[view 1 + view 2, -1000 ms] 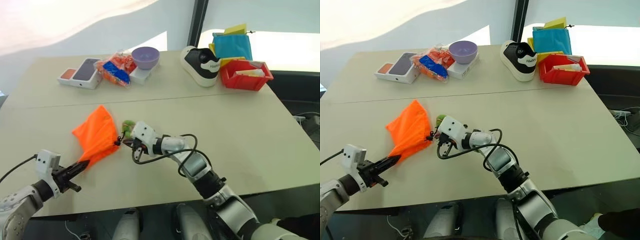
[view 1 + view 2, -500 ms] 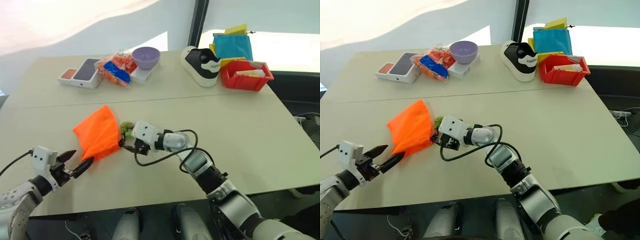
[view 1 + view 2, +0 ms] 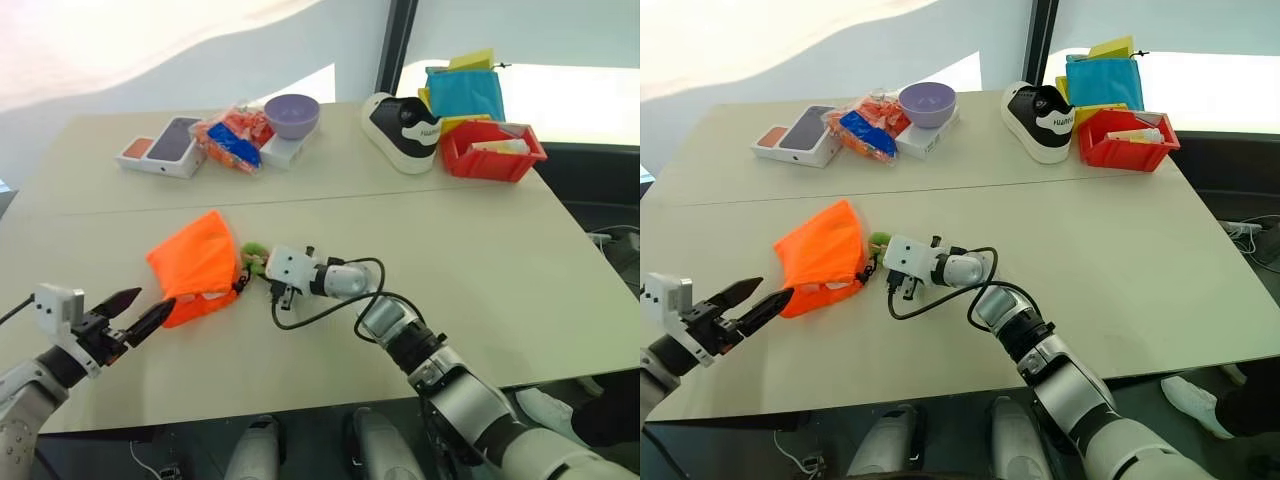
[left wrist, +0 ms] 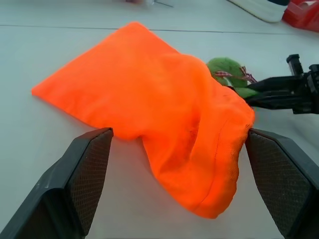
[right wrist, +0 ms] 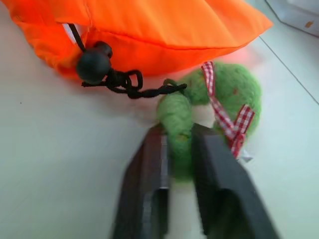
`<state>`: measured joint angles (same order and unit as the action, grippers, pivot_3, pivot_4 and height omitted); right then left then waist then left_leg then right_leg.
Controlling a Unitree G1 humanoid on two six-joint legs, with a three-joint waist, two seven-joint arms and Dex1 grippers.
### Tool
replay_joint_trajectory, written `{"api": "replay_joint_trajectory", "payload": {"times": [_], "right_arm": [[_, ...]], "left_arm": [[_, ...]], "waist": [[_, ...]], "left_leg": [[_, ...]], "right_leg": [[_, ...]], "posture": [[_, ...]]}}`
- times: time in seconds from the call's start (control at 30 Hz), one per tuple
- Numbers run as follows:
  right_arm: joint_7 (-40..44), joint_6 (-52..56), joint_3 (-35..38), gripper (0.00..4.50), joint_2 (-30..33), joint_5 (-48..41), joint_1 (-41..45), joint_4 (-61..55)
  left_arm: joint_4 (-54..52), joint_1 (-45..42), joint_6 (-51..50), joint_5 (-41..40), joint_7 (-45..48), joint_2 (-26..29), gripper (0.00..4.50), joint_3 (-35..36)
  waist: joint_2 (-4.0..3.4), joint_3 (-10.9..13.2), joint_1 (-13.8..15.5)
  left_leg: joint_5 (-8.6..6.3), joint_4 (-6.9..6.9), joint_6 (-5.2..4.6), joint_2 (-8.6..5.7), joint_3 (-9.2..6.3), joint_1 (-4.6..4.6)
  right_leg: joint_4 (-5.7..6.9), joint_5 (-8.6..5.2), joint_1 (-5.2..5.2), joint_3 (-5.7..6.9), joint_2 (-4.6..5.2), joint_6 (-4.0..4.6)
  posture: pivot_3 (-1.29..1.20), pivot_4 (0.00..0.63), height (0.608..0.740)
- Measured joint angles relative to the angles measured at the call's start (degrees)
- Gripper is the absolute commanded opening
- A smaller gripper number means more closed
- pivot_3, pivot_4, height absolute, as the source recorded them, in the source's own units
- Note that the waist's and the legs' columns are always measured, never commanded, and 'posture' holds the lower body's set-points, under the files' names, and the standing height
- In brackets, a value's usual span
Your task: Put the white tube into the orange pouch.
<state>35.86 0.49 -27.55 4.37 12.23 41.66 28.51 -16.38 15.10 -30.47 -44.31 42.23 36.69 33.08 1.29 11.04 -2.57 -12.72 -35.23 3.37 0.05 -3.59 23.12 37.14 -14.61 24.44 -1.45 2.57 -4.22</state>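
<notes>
While the orange pouch [image 3: 196, 265] lies slumped on the tabletop [image 3: 480, 260], the left claw [image 3: 134, 313] hangs just short of its near edge with both black fingers [image 4: 84, 174] spread wide, gripping nothing and touching nothing. Seen from the left wrist, the pouch sits between and just beyond those spread fingers, clear of both.

The right claw [image 5: 177, 164] is pressed together on the green tassel [image 5: 214, 99] at the end of the pouch's thin black cord [image 5: 127, 84]. The tassel carries a red-and-white checked ribbon [image 5: 224, 117] and rests on the tabletop just beside the pouch's gathered mouth, where a black cord bead [image 5: 93, 63] sits against the fabric.

The white tube cannot be made out; whether it is within the pouch cannot be told.

Well beyond both claws stand a white-and-black shoe [image 3: 402, 125], a red bin [image 3: 492, 150] and a purple bowl [image 3: 291, 113].
</notes>
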Motion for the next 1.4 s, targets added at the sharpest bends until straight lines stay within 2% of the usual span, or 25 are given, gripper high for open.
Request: {"api": "replay_joint_trajectory", "payload": {"times": [0.13,0.37,0.53,0.77,1.07,1.4], "right_arm": [[0.4,1.0,1.3,0.04,2.7,-0.1,-1.4,-3.5],[2.7,7.5,6.4,0.04,9.7,-2.5,-10.2,-17.9],[2.8,12.9,9.2,0.04,10.9,-4.6,-13.2,-25.5],[2.8,16.8,11.0,0.04,14.3,-5.7,-16.5,-31.0],[3.1,23.1,15.1,0.04,17.6,-9.7,-21.3,-38.7],[6.2,27.4,17.2,0.04,20.6,-16.1,-23.3,-44.2]], "left_arm": [[-2.1,0.8,-1.7,-1.3,0.9,1.5,4.4,0.0],[-4.4,3.1,-4.2,-2.0,4.0,6.8,4.4,1.6],[-3.9,-2.7,-4.4,-1.9,5.2,9.5,4.4,1.2],[-0.1,-13.1,-4.0,1.4,7.0,11.0,4.4,-8.1],[9.6,-21.6,4.0,12.7,13.7,11.7,4.4,-20.9],[15.9,-29.5,14.1,20.4,14.8,7.4,4.4,-25.9]], "waist": [[0.01,0.0,0.3],[0.01,0.0,0.0],[0.02,0.0,0.1],[0.03,0.0,0.2],[0.02,0.0,0.2],[0.04,0.0,0.4]], "left_leg": [[0.0,-0.02,0.01,-0.01,-0.02,0.03],[0.0,-0.01,0.01,-0.01,0.0,-0.02],[0.01,-0.04,0.01,0.0,-0.03,-0.02],[0.02,-0.07,0.02,-0.07,0.04,0.0],[0.02,-0.06,0.02,-0.05,0.03,0.0],[0.03,-0.13,0.01,-0.06,0.03,0.04]], "right_leg": [[-0.02,-0.01,-0.02,0.01,0.03,0.02],[0.01,-0.07,-0.02,-0.01,-0.03,0.11],[0.05,-0.05,-0.04,0.03,-0.07,0.15],[0.0,0.04,-0.09,0.0,0.0,-0.03],[0.02,0.06,-0.06,0.01,-0.04,-0.06],[0.03,0.1,-0.06,0.02,-0.03,-0.14]], "posture": [[0.0,0.15,0.74],[0.0,0.15,0.74],[0.0,0.15,0.74],[0.0,0.15,0.74],[0.0,0.15,0.74],[0.0,0.15,0.74]]}}
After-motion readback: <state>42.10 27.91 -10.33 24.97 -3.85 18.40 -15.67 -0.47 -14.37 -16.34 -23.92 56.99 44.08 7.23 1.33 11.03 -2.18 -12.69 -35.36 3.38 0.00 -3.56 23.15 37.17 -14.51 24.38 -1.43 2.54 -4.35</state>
